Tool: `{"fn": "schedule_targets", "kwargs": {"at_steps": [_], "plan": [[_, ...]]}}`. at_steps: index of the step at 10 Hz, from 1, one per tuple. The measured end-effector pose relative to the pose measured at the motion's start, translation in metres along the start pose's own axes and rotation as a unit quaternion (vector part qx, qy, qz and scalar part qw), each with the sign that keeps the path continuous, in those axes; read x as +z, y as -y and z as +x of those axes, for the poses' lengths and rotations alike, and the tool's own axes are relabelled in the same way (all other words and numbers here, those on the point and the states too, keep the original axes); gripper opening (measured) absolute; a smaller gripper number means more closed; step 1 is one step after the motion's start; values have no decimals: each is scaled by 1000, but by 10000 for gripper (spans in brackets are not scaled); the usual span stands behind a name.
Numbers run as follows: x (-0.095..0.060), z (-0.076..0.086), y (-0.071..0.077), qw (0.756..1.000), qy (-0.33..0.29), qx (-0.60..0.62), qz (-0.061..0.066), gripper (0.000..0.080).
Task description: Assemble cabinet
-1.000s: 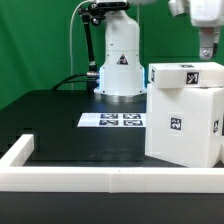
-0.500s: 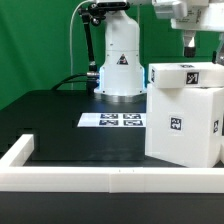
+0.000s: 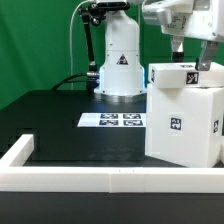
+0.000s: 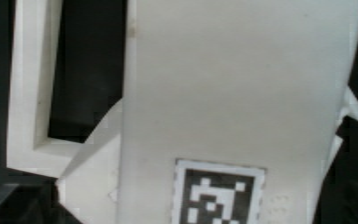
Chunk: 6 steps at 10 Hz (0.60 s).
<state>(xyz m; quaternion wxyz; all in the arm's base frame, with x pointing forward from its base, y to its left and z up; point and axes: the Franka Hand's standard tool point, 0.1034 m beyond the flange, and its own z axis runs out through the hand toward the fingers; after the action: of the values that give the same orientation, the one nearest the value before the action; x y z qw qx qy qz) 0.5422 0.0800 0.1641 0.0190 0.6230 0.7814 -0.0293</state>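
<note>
The cabinet [image 3: 185, 125] is a large white boxy body with tags, standing upright at the exterior view's right. A smaller white tagged block [image 3: 186, 74] sits on top of it. My gripper [image 3: 191, 55] hangs just above that top block, with its dark fingers spread apart and nothing between them. In the wrist view the cabinet's white top [image 4: 229, 90] fills the picture, with a tag [image 4: 217, 192] between the dark finger edges and a dark slot beside a white panel [image 4: 30, 80]. My gripper [image 4: 194, 205] is open there.
The marker board [image 3: 112, 120] lies flat on the black table in front of the white robot base [image 3: 120, 60]. A long low white border wall [image 3: 100, 178] runs along the front edge and turns back at the exterior view's left. A green backdrop stands behind.
My gripper has moved toward the exterior view's left and down, from the top right corner to just above the cabinet's top block. The cabinet has not moved.
</note>
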Motion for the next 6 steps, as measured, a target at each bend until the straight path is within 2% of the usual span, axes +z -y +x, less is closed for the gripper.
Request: {"fn": "schedule_targets", "kwargs": {"at_steps": [1,3,4,5,6], "plan": [[5,1,2,1000,0,9,5,797],[8,2,3,1000,0,19,6,797],[8,2,3,1000,0,24,5,709],[8,1,3,1000,0,25,5,709],[8,0,3,1000,0,26,5,552]]}}
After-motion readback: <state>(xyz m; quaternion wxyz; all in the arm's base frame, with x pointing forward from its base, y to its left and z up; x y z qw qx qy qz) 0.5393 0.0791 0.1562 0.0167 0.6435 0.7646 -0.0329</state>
